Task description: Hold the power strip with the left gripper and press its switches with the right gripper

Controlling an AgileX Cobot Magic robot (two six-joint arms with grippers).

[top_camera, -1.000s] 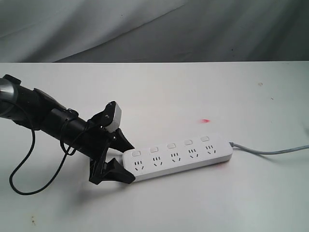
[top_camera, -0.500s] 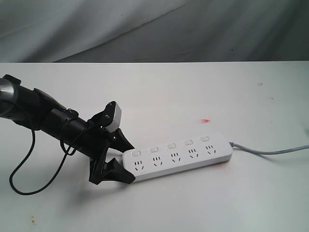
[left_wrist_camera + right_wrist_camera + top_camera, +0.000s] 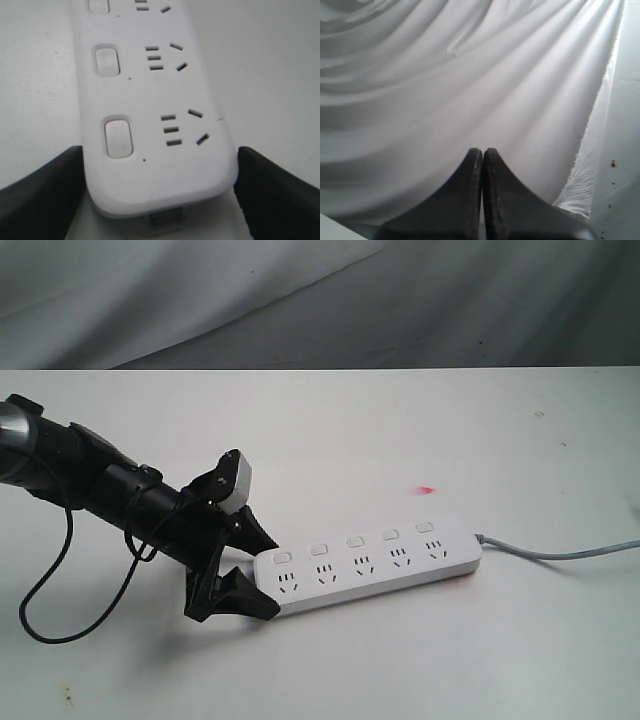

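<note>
The long white rounded plastic power strip (image 3: pixel 375 558) lies flat on the white table (image 3: pixel 400 430) in the lower middle of the exterior view. Its thin grey cable (image 3: pixel 560 552) runs off to the right edge, and five small white rocker switches (image 3: pixel 350 542) line its far side. Its left end sits inside the black two-finger left gripper (image 3: pixel 262 573), which clasps it with one finger against each long side. The black right gripper (image 3: pixel 482 150) is clenched on nothing, facing grey draped cloth (image 3: pixel 420 75).
</note>
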